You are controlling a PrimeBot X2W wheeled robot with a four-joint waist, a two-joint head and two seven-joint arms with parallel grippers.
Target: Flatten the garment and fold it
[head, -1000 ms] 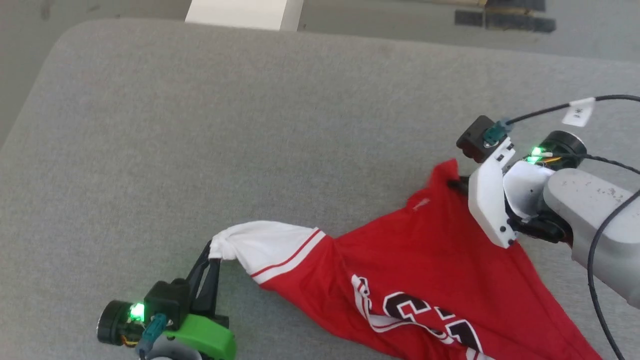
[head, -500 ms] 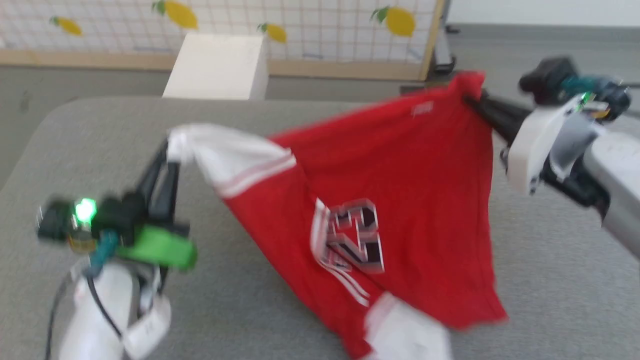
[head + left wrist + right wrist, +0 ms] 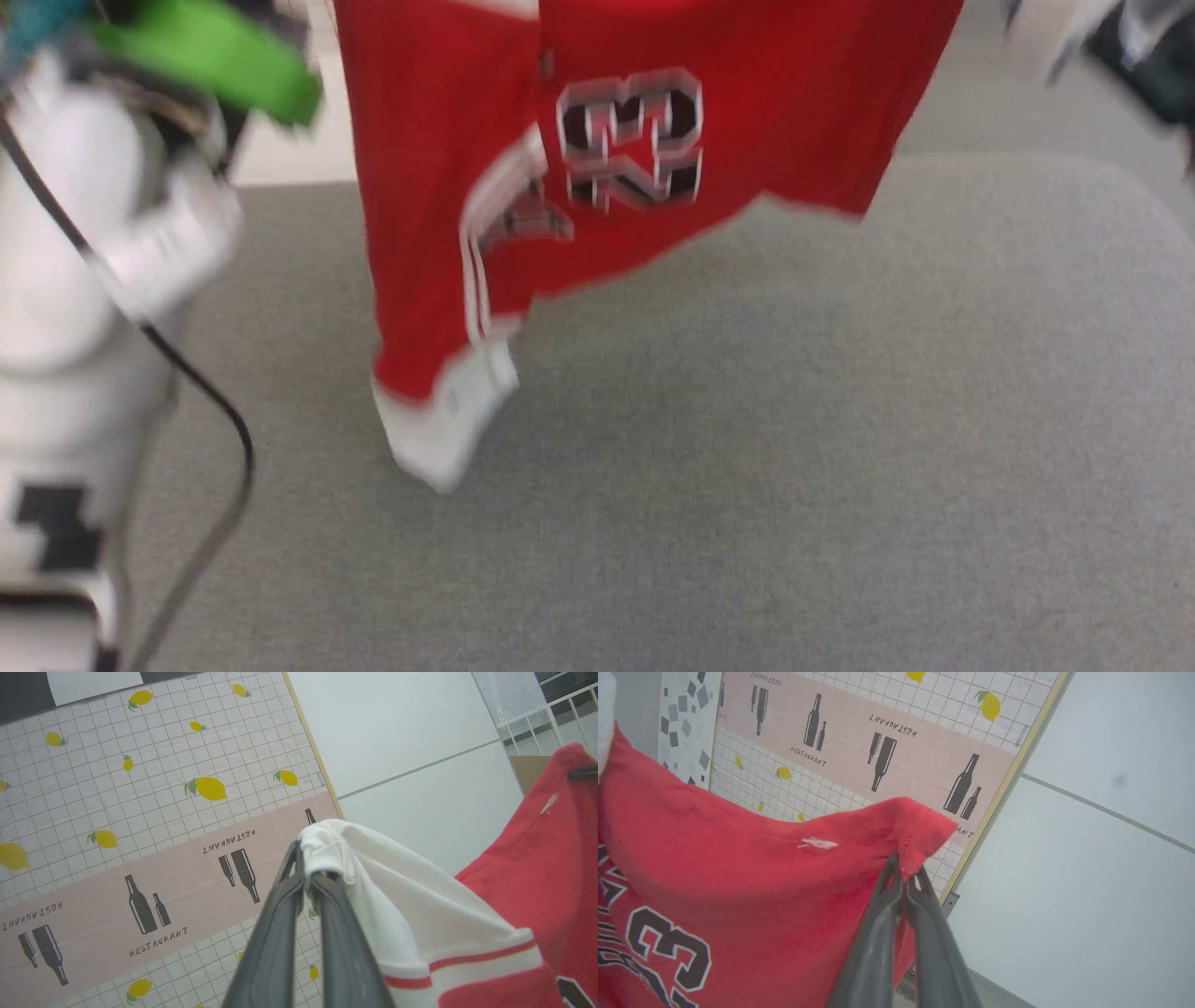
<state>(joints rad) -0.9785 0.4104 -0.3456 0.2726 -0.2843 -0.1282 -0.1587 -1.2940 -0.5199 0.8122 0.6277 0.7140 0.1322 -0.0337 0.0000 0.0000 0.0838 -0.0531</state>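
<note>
Red garment (image 3: pixel 794 112) hanging, number print (image 3: pixel 630 140) showing, left hand (image 3: pixel 308 877) pinching white sleeve (image 3: pixel 397 896), right hand (image 3: pixel 903 870) pinching red corner (image 3: pixel 924 821)

The garment (image 3: pixel 794 112) is soft knitted cloth, matt, with a fine fuzzy nap on the red body. Its white sleeve (image 3: pixel 420 914) is the same matt knit. The number print (image 3: pixel 630 135) lies flat and smooth on the cloth. My left gripper (image 3: pixel 308 879) and right gripper (image 3: pixel 902 877) have dark fingers (image 3: pixel 275 933), smooth with a dull satin sheen, plastic by appearance. The grey surface (image 3: pixel 794 448) is felt-like and matt. My green housing (image 3: pixel 215 56) looks like smooth plastic, and my white forearm shell (image 3: pixel 56 233) is glossy.
</note>
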